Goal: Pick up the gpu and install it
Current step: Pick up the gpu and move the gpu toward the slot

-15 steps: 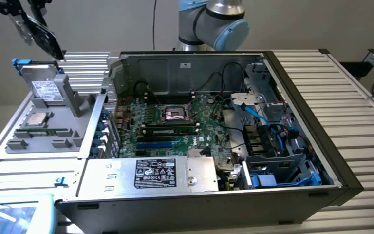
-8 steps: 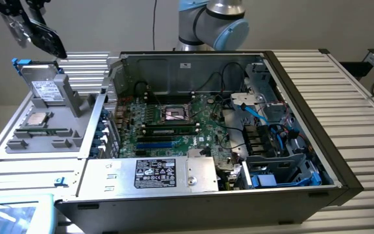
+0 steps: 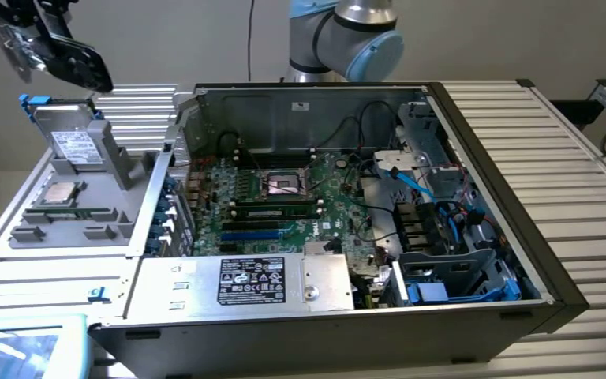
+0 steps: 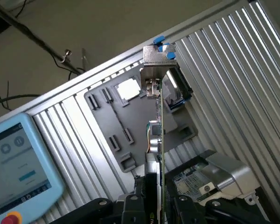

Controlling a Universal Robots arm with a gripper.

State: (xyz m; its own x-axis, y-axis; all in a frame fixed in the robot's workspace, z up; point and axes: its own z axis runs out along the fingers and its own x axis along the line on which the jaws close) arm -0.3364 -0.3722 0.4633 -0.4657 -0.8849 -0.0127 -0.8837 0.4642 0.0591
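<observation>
High above the grey parts tray (image 3: 29, 237), at the exterior view's upper left, my gripper (image 3: 56, 39) is shut on the gpu (image 3: 84, 69). The gpu is a flat black card with a silver end bracket, held clear of everything. In the wrist view the gpu (image 4: 157, 140) runs edge-on away from my gripper (image 4: 154, 207), and its metal bracket (image 4: 155, 58) is at the far end, over the tray (image 4: 107, 121). The open computer case (image 3: 472, 158) lies at the centre of the exterior view. Its green motherboard (image 3: 303, 205) and blue card slots (image 3: 248, 234) are exposed.
On the tray stand a silver drive with blue rails (image 3: 72, 142), a processor (image 3: 61, 192) and a memory stick (image 3: 72, 213). A silver power supply with a black label (image 3: 250, 284) sits at the case's near edge. A teach pendant (image 4: 18, 168) lies by the tray. The arm's base (image 3: 346, 39) rises behind the case.
</observation>
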